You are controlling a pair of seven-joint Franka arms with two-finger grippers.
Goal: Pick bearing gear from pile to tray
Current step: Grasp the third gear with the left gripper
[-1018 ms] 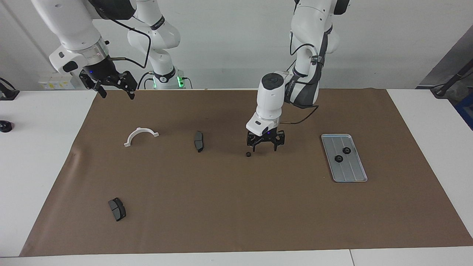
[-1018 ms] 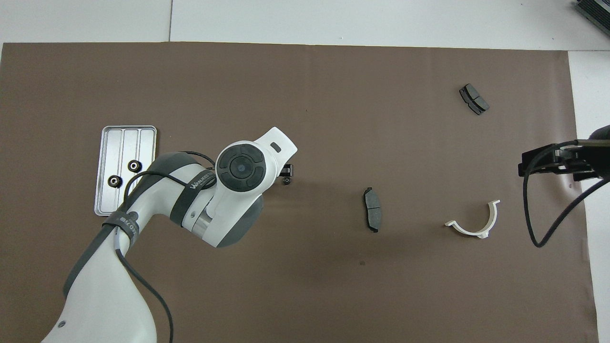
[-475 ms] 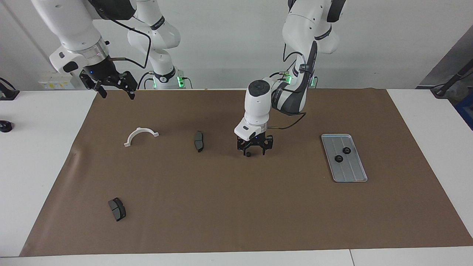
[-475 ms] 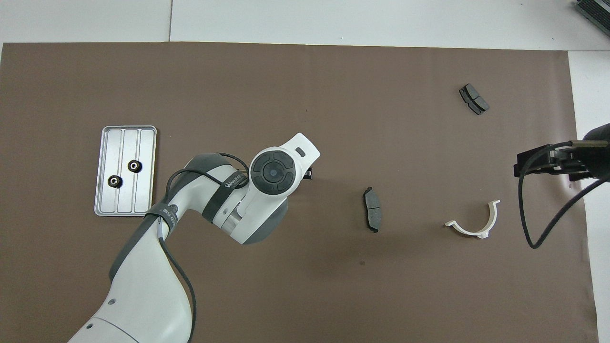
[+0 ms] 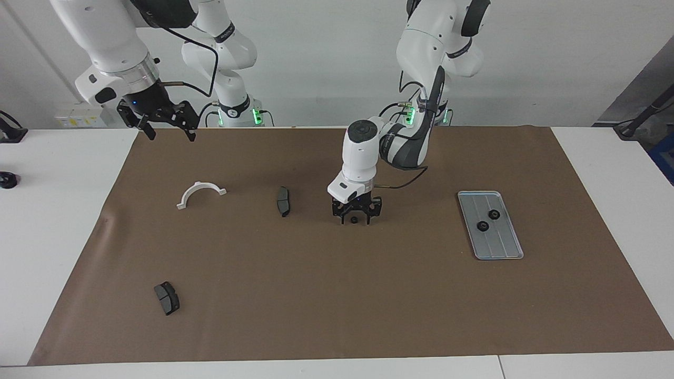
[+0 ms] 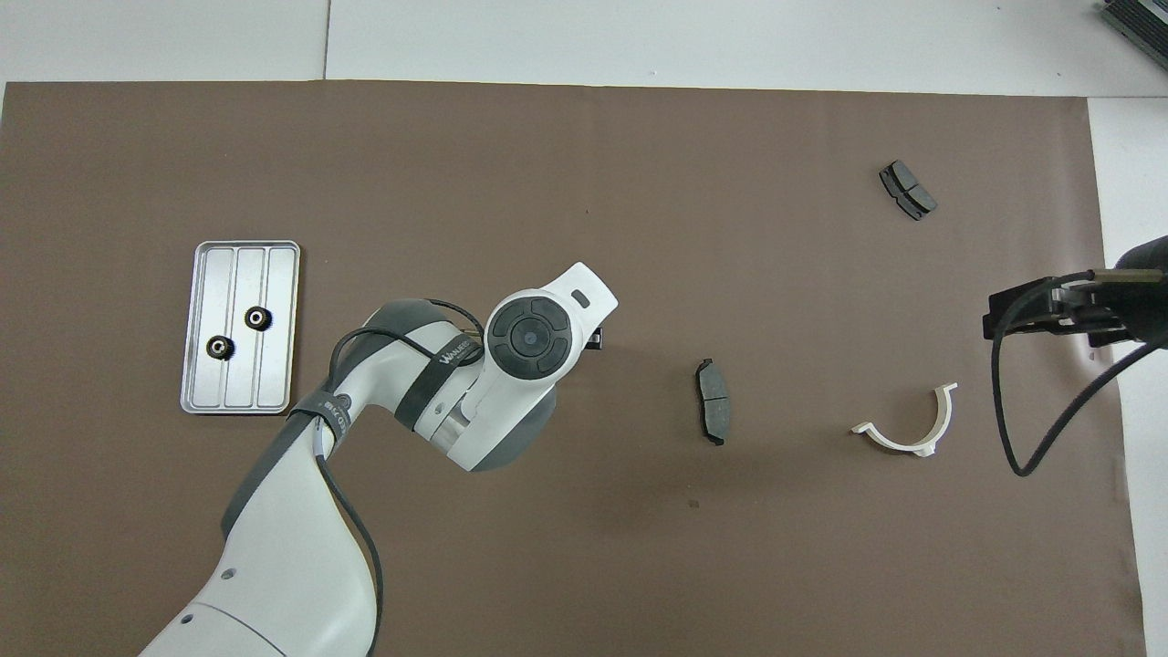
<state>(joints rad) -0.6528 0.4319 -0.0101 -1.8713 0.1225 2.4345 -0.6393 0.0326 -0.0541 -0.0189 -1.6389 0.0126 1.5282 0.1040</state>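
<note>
Brown mat [image 5: 337, 295] covers white table [image 5: 52, 210] before white wall [image 5: 326, 63].

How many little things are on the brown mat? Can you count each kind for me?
Black gears: 3, two on the tray at and, one between the left hand's fingers at
Grey brake pads: 2
White bracket: 1
Tray: 1
Total: 7
</note>
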